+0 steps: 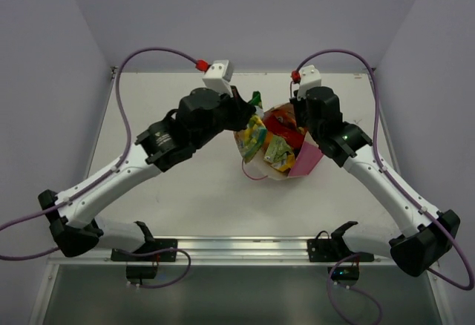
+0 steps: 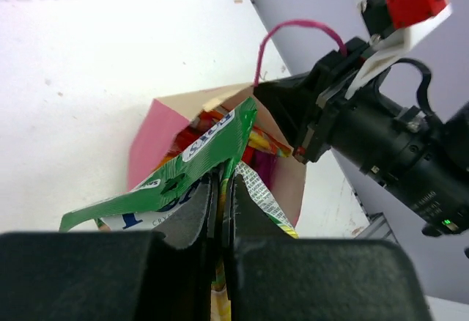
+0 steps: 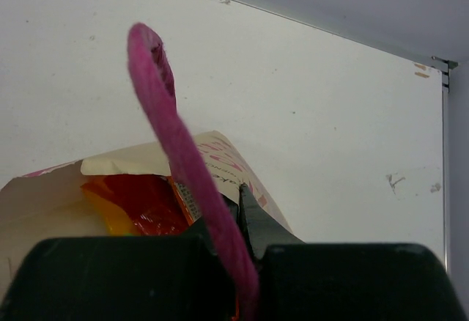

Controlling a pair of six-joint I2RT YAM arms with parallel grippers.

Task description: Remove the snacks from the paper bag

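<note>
Now grips green packet (image 2: 198, 152) in left gripper (image 2: 221, 189), jaws clamped tight, at bag (image 2: 154, 134) mouth, apparently to pull it out. Pinches bag handle in right gripper (image 3: 242, 211), jaws together, probably to steady it on table (image 1: 185, 184). Leaves other snacks (image 1: 276, 150) inside.

**Where everything sits right now**

Bag (image 1: 306, 160) is on the table (image 1: 193, 184), a bit right of centre, between the two arms. Snacks (image 1: 271, 143) are piled inside it. Left gripper (image 1: 241, 113) is at the bag's left rim, with one packet (image 2: 198, 160) wedged between its fingers and poking out past the rim. Right gripper (image 1: 297, 113) is at the far right rim, the handle (image 3: 172, 130) running between its fingers.
</note>
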